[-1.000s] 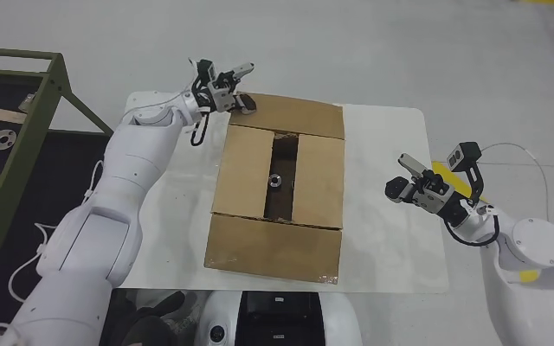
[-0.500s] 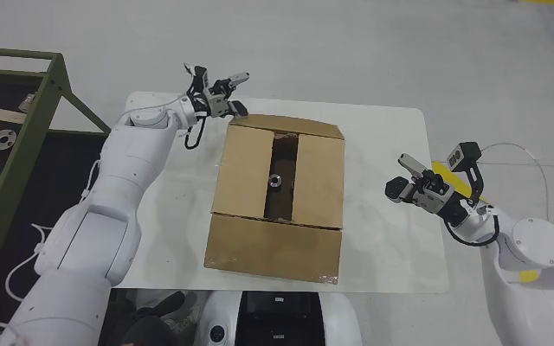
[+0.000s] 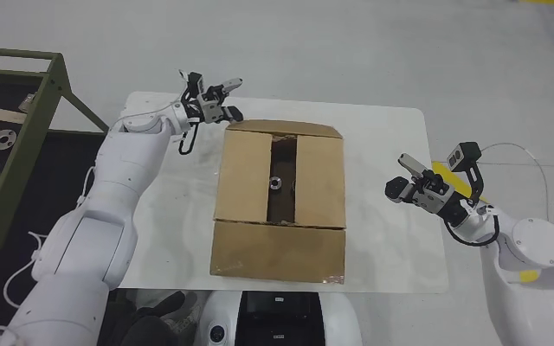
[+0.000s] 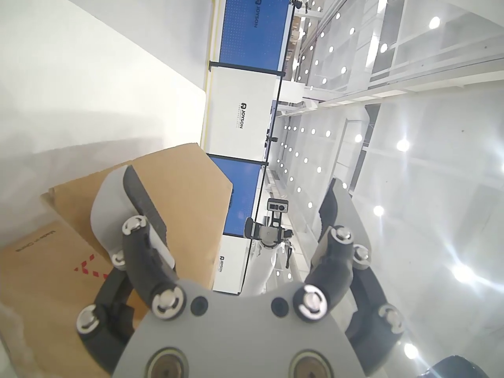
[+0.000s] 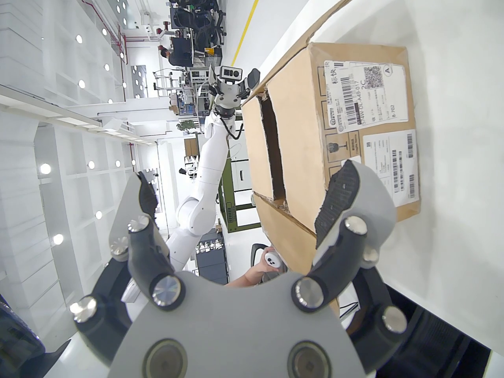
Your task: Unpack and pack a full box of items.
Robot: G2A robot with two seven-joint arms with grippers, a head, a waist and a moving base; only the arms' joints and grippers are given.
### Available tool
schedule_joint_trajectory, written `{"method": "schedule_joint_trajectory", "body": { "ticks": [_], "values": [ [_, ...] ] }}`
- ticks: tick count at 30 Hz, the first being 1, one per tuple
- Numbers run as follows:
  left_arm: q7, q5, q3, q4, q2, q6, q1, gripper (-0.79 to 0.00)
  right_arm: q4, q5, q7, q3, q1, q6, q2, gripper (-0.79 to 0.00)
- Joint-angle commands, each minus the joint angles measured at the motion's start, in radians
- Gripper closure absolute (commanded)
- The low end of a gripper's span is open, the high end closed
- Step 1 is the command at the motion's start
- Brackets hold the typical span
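A brown cardboard box (image 3: 245, 177) stands mid-table, its two inner flaps leaving a dark gap in which a small metal ring-shaped item (image 3: 276, 182) shows. The far outer flap (image 3: 286, 129) slopes downward; the near outer flap (image 3: 277, 251) lies spread outward. My left gripper (image 3: 230, 98) hovers open just off the box's far left corner, its lower finger pressing down the flap; the left wrist view has the box (image 4: 177, 182) behind the open gripper (image 4: 232, 190). My right gripper (image 3: 396, 176) hangs open to the right of the box, facing its labelled side (image 5: 299, 119), with nothing between its fingers (image 5: 244, 182).
The white table (image 3: 381, 130) has free room on both sides of the box. A green metal rack (image 3: 35, 112) stands off the table's left edge. A yellow object (image 3: 459, 186) lies beside the right arm.
The far outer flap, spread flat a second ago, is now pushed down. My left gripper has drawn back leftward to its corner. The box has turned slightly squarer. The right arm is still.
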Motion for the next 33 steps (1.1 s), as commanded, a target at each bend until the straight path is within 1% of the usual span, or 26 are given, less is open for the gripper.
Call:
{"method": "schedule_joint_trajectory", "body": {
  "ticks": [1,4,7,9,13,17,21,26,27,33],
  "values": [
    [-0.003,0.010,-0.007,-0.004,0.005,0.010,0.001,-0.785,0.000,0.000,0.000,0.000,0.000,0.000,0.000,-0.785],
    [-0.006,0.016,-0.019,-0.008,0.013,0.017,0.002,-0.785,0.000,0.000,0.000,0.000,0.000,0.000,0.000,-0.785],
    [0.005,0.011,-0.041,-0.021,0.021,-0.007,0.010,-0.785,0.000,0.000,0.000,0.000,0.000,0.000,0.000,-0.785],
    [0.011,-0.021,-0.070,-0.038,0.028,-0.039,0.020,-0.785,0.000,0.000,0.000,0.000,0.000,0.000,0.000,-0.785],
    [0.021,-0.068,-0.119,-0.066,0.042,-0.074,0.034,-0.785,0.000,0.000,0.000,0.000,0.000,0.000,0.000,-0.785],
    [0.000,-0.107,-0.177,-0.120,0.061,-0.112,0.062,-0.785,0.000,0.000,0.000,0.000,0.000,0.000,0.000,-0.785],
    [-0.049,-0.149,-0.237,-0.189,0.083,-0.139,0.121,-0.785,0.000,0.000,0.000,0.000,0.000,0.000,0.000,-0.785],
    [-0.109,-0.180,-0.316,-0.287,0.114,-0.155,0.221,-0.785,0.000,0.000,0.000,0.000,0.000,0.000,0.000,-0.785],
    [-0.131,-0.185,-0.341,-0.314,0.124,-0.150,0.250,-0.785,0.000,0.000,0.000,0.000,0.000,0.000,0.000,-0.785],
    [-0.201,-0.063,-0.427,-0.427,0.172,-0.149,0.336,-0.785,0.000,0.000,0.000,0.000,0.000,0.000,0.000,-0.785]
  ]
}}
